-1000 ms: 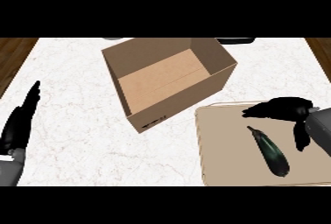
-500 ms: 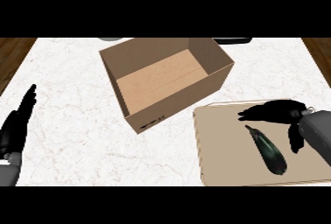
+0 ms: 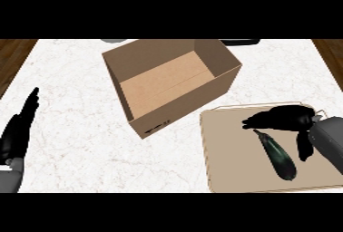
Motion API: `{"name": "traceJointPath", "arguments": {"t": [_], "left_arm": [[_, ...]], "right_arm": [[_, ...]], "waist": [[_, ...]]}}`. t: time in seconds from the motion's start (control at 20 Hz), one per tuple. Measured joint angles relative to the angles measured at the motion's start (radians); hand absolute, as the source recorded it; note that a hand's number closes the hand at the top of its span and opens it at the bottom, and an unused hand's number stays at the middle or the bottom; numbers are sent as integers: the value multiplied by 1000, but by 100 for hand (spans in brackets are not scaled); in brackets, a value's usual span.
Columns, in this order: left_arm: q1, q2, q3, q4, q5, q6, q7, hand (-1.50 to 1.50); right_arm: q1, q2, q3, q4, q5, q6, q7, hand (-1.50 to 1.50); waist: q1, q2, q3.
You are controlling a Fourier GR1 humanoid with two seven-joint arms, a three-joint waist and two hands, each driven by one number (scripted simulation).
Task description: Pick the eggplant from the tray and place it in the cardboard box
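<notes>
My right hand (image 3: 285, 118) has come in over the tray (image 3: 231, 158) during the last second, sliding from the tray's far right corner toward its middle, and it now hovers above the stem end of the eggplant (image 3: 276, 155). Its fingers are spread and relaxed, apart, clasping nothing; the thumb hangs just beside the eggplant's right flank, though whether any finger touches the stem I cannot tell. The eggplant lies on the tray as before, lengthwise, stem toward the cardboard box (image 3: 167, 84) and blunt end toward the tray's near edge. I judge this the close of the reach: the hand is aligned, and the closing of the fingers is not yet done. The tray's raised rim borders the eggplant on the right and near sides, so a lift is probably best taken upward before any sideways travel. The cardboard box stands open-topped just beyond the tray's far left corner, its near wall the one edge to clear on the carry. My left hand (image 3: 20, 131) rests open, fingers up, well to the left of the cardboard box on the bench (image 3: 74, 149).
</notes>
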Motion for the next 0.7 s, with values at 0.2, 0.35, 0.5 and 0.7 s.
{"name": "traceJointPath", "arguments": {"t": [0.2, 0.35, 0.5, 0.7], "left_arm": [[5, -7, 13, 2, -7, -6, -6, 0], [6, -16, 14, -15, -15, -11, 11, 0], [19, -18, 29, -7, -14, -24, -16, 0], [26, -28, 37, -12, -26, -29, -22, 0]], "right_arm": [[44, -32, 15, -92, 9, 15, 46, -150], [71, -44, 20, -142, 26, 32, 89, -150], [98, -35, 21, -170, 47, 50, 145, -150], [113, -15, -5, -176, 59, 58, 178, 150]], "waist": [[-4, -1, 0], [-4, -1, 0], [-4, -4, -5], [-3, -11, -12]]}}
